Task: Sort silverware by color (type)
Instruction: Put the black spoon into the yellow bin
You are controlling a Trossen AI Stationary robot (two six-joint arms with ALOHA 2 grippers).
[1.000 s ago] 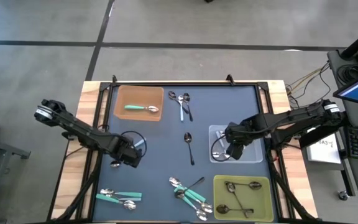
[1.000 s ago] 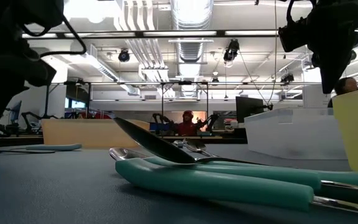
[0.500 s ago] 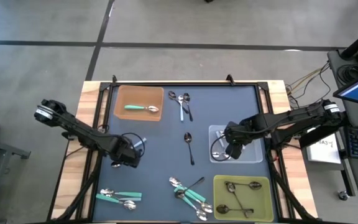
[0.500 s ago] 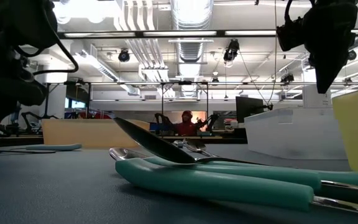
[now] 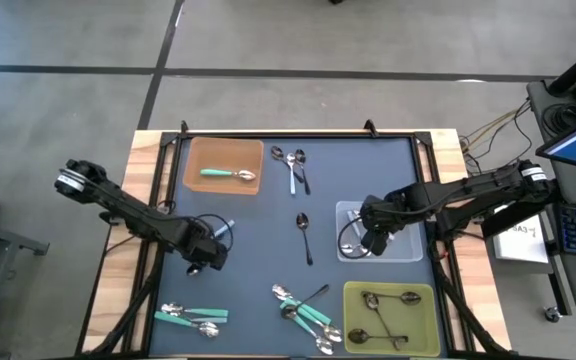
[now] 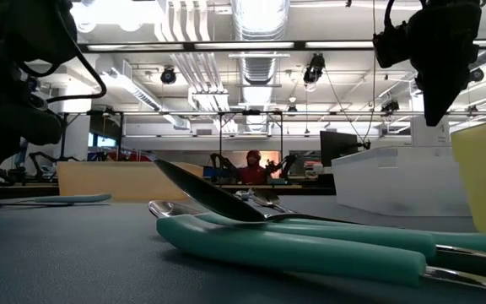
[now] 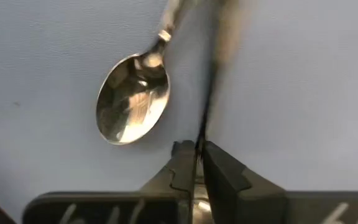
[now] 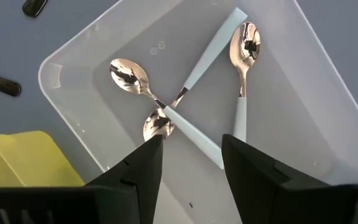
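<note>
Now the right end effector (image 8: 190, 163) hangs wide over the clear plastic tray (image 8: 316, 93) at three o'clock, above three light-blue-handled spoons (image 8: 201, 140) lying sorted inside. The left end effector (image 7: 199, 163) is pinched narrow on a spoon.

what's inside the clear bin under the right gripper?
In the right wrist view, the clear bin holds three light-blue-handled spoons, two with handles crossed, one beside them. The open right gripper hovers above; its fingers cover part of the bin's floor.
</note>
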